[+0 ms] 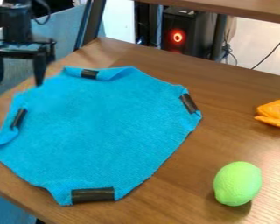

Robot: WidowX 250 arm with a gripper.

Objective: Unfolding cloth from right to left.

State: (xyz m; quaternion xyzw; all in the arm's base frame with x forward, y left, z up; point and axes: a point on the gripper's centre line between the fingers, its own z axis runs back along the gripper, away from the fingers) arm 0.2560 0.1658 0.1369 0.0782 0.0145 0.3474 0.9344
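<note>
Two fingers (40, 70) of the black gripper (18, 82) hang downward at the upper left of the camera view, spread wide apart with an open gap between them. The finger nearer the middle of the view overlaps the upper left margin of the blue cloth (101, 131); whether the tip touches the fabric or hangs above it cannot be determined from this angle. The cloth lies spread on the brown table (183, 188), covering the left and central area, with an irregular many-sided outline. Its width and its depth appear similar, so a single long axis is not distinct. Four black strips are located at its margins: the top strip (89, 74) and the bottom strip (92, 195) run mainly across the view; the left strip (18, 118) is steeply inclined, upper end toward the right; the right strip (189, 103) is steeply inclined, upper end toward the left. Raised, turned-over fabric is seen beside the top strip and along the left margin. A green lime-shaped item (237, 183) rests at the lower right, apart from the cloth, its narrow tip toward the lower left. An orange item (274, 113) of bent form rests above it, near the right edge of the view.
</note>
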